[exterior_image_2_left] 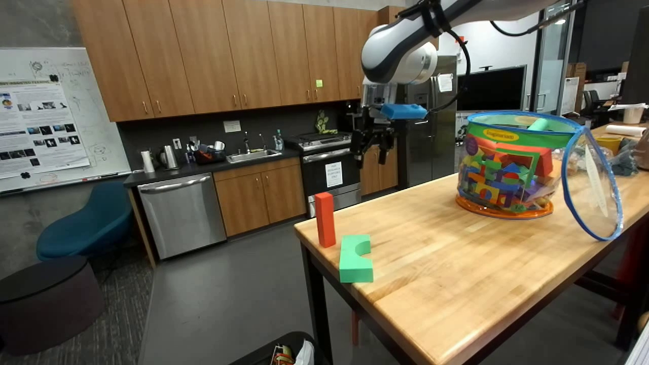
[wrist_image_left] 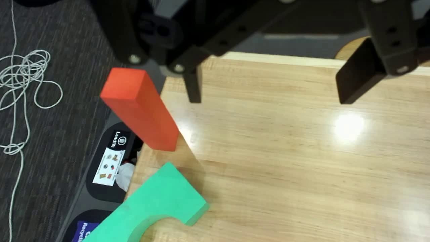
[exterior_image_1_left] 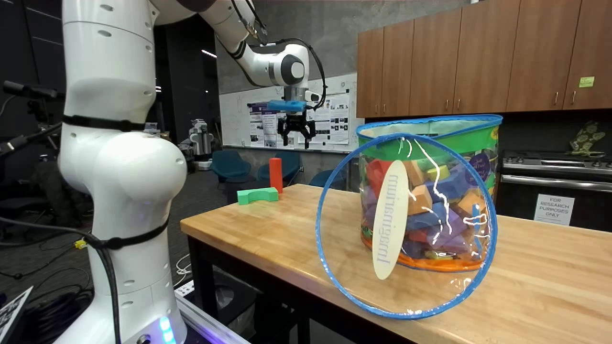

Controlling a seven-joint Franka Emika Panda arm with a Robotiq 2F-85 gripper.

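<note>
My gripper [exterior_image_1_left: 296, 142] is open and empty, raised above the wooden table [exterior_image_1_left: 282, 239]. It also shows in an exterior view [exterior_image_2_left: 370, 162] and in the wrist view [wrist_image_left: 270, 102], where its two fingers stand wide apart with only table between them. A red block [wrist_image_left: 147, 111] stands upright near the table's corner; it shows in both exterior views [exterior_image_1_left: 276, 175] [exterior_image_2_left: 325, 220]. In the wrist view it lies just left of the left finger, below it and apart. A green block with a curved notch [wrist_image_left: 158, 193] lies flat beside the red one, also in both exterior views [exterior_image_1_left: 246, 197] [exterior_image_2_left: 350, 256].
A clear round container with a green band [exterior_image_1_left: 483, 136] [exterior_image_2_left: 552, 137], full of colourful blocks, stands on the table. Its clear blue-rimmed lid [exterior_image_1_left: 391, 220] [exterior_image_2_left: 594, 182] hangs open beside it. Landfill and recycling bins [wrist_image_left: 109, 161] stand below the table edge. Teal chairs [exterior_image_1_left: 230, 163] are behind.
</note>
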